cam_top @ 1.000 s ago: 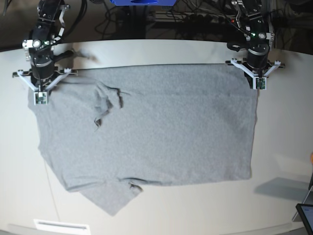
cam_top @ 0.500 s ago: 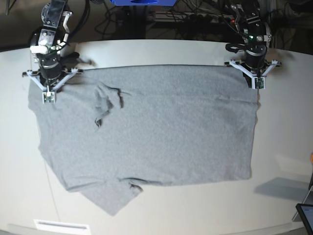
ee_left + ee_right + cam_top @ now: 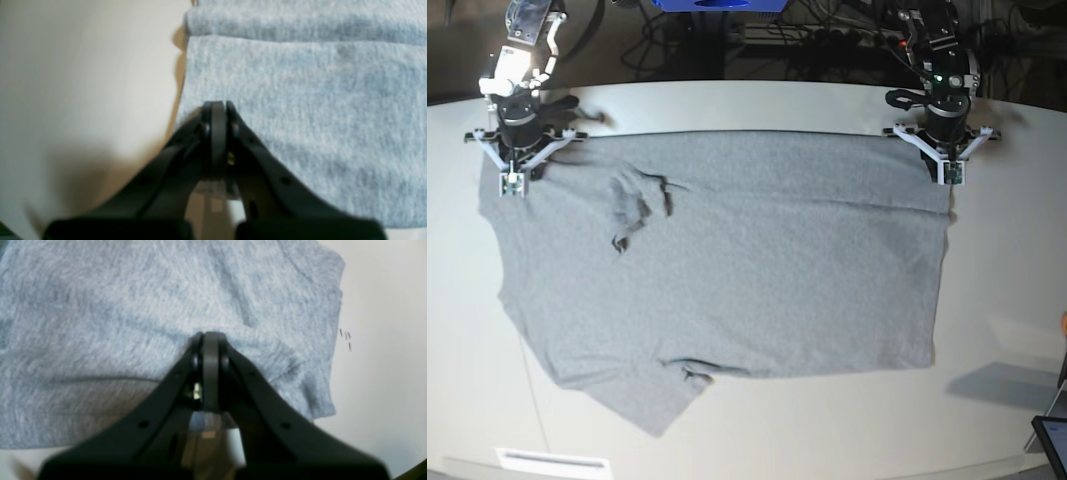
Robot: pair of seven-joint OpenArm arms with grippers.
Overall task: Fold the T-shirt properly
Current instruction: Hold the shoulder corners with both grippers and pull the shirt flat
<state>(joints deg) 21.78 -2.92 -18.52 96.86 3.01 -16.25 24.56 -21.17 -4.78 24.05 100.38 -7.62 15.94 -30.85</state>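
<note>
Both arms had the T-shirt (image 3: 727, 270) pinched along its far edge: the left gripper (image 3: 217, 110) had its jaws closed on the cloth at one corner, the right gripper (image 3: 208, 340) had its jaws clamped on a bunched fold at the other. To do this step well, the two should move together at equal height, keeping the edge between them taut. The shirt lay spread on the desk (image 3: 1007, 280), plain grey, with a crumpled patch near the right jaws.
</note>
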